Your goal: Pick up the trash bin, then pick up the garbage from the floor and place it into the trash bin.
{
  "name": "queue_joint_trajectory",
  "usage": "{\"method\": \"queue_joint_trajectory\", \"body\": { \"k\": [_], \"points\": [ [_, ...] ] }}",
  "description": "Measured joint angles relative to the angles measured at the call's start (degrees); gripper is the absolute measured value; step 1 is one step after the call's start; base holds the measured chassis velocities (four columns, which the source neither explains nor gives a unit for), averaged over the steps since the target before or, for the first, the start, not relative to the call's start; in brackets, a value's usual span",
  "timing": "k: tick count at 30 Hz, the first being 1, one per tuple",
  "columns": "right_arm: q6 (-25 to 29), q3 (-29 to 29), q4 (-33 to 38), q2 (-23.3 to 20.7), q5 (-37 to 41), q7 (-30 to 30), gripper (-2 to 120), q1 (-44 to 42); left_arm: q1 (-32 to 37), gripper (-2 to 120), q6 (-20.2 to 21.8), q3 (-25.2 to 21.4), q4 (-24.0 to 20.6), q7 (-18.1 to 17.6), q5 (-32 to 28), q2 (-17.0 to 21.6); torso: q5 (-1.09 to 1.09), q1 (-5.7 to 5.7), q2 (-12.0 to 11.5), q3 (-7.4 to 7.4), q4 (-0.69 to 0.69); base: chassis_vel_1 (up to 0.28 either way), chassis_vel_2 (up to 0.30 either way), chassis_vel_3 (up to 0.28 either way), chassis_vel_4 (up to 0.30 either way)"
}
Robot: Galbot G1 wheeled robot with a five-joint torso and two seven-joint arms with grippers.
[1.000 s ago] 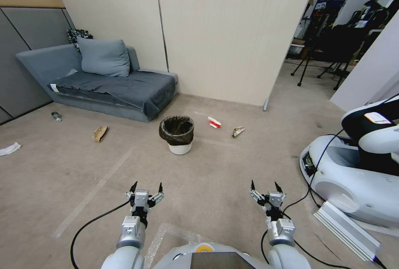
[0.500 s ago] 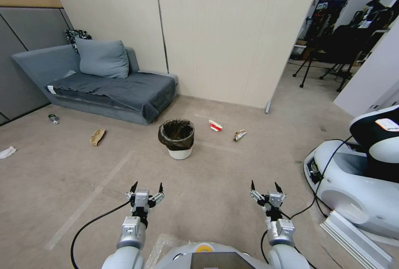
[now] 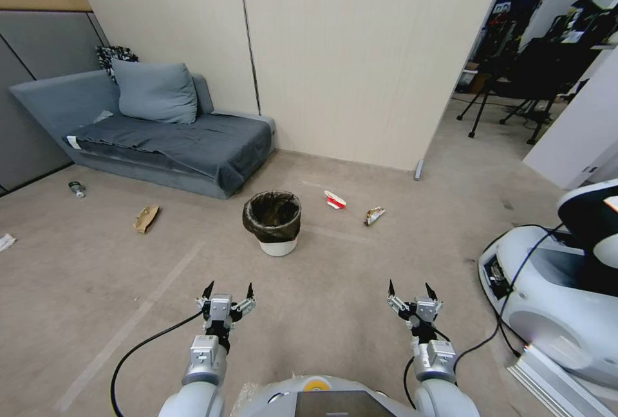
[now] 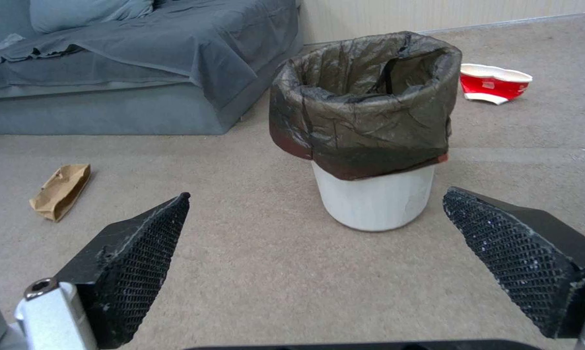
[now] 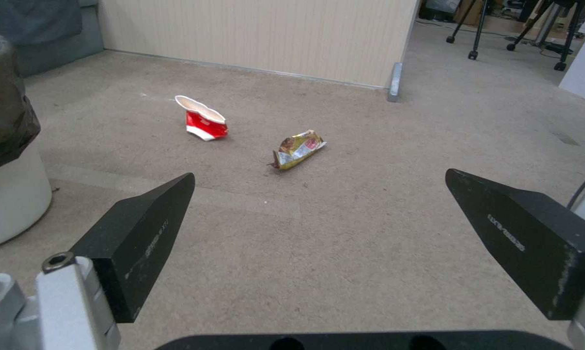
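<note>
Small round white plastic trash bin [image 3: 273, 222] with black bag liner, upright on carpet just off the sofa's front corner. Left gripper [image 3: 228, 291] and right gripper [image 3: 412, 290] wide open, empty. Risk: snagging loose liner, tipping bin onto crushed red-and-white paper cup [image 3: 334, 200].

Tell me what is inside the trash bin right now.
The trash bin shows only its black bag liner, folded over the rim; no litter is visible in the upper part. The bottom is hidden by the liner's near wall, so it cannot be checked.
</note>
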Motion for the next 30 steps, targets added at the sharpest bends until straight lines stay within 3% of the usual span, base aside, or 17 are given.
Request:
{"method": "queue_joint_trajectory", "body": {
  "k": [30],
  "points": [
    [0.0, -0.2, -0.2, 0.0, -0.1, 0.0, 100, 0.2, 0.0, 100, 0.1, 0.1, -0.2, 0.4, 0.0, -0.2, 0.00, 0.00, 0.0, 0.00, 0.01, -0.101, 0.097, 0.097, -0.090]
  ]
}}
